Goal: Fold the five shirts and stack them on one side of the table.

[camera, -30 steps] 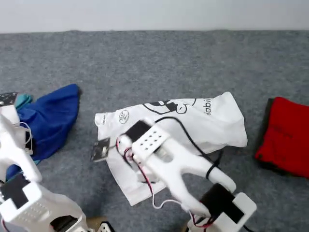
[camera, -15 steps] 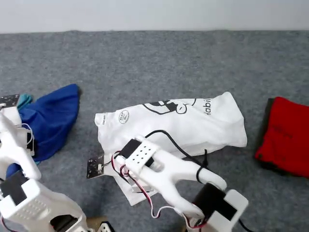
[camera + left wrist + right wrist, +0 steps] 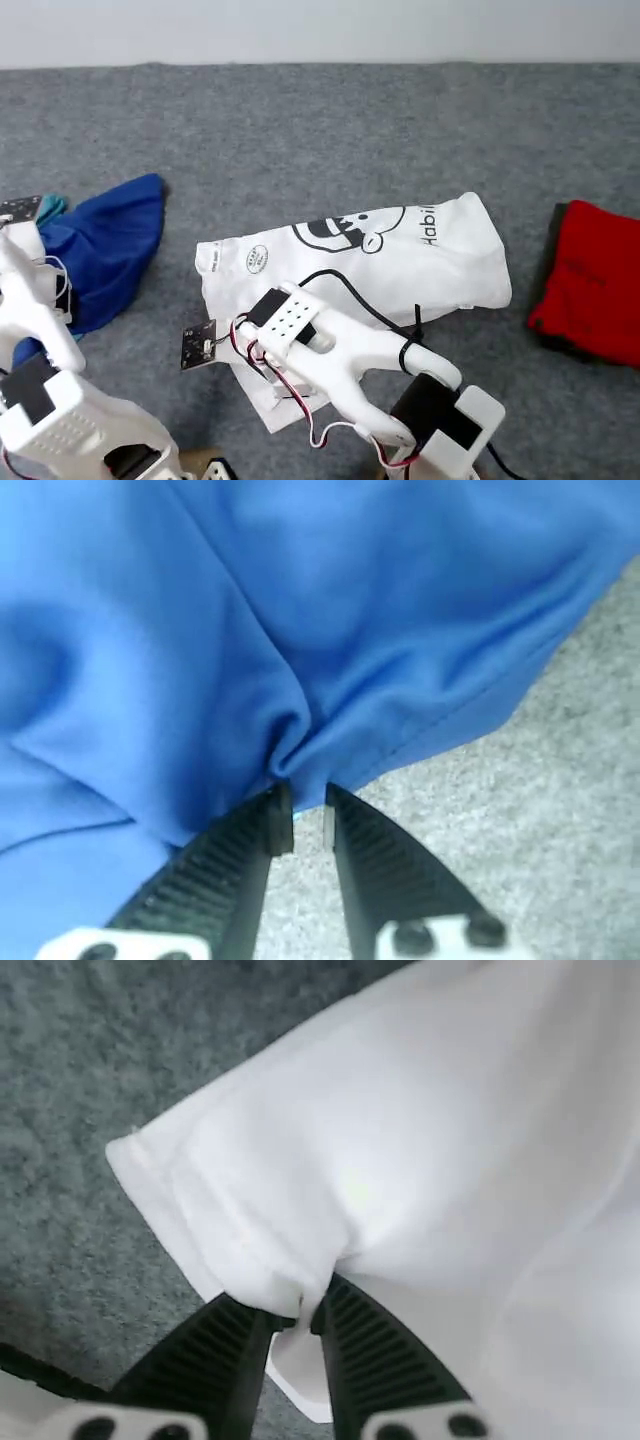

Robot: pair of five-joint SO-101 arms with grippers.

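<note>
A white shirt (image 3: 400, 262) with black print lies spread across the middle of the grey table. My right gripper (image 3: 303, 1310) is shut on a pinch of the white shirt (image 3: 420, 1160) near its sleeve hem, at the shirt's near left corner under the right arm (image 3: 320, 345). A blue shirt (image 3: 105, 245) lies crumpled at the left edge. My left gripper (image 3: 308, 815) is shut on a fold of the blue shirt (image 3: 250, 630) close to its hem, low over the table. A folded red shirt (image 3: 590, 280) lies at the right edge.
A bit of teal cloth (image 3: 48, 208) peeks out behind the blue shirt. The grey carpet-like table top (image 3: 330, 130) stretches bare to the far wall. The left arm (image 3: 40, 330) stands at the near left corner.
The right arm has come down and closed its gripper on the white shirt's corner, and the shirt has shifted and turned slightly. The left arm has kept still.
</note>
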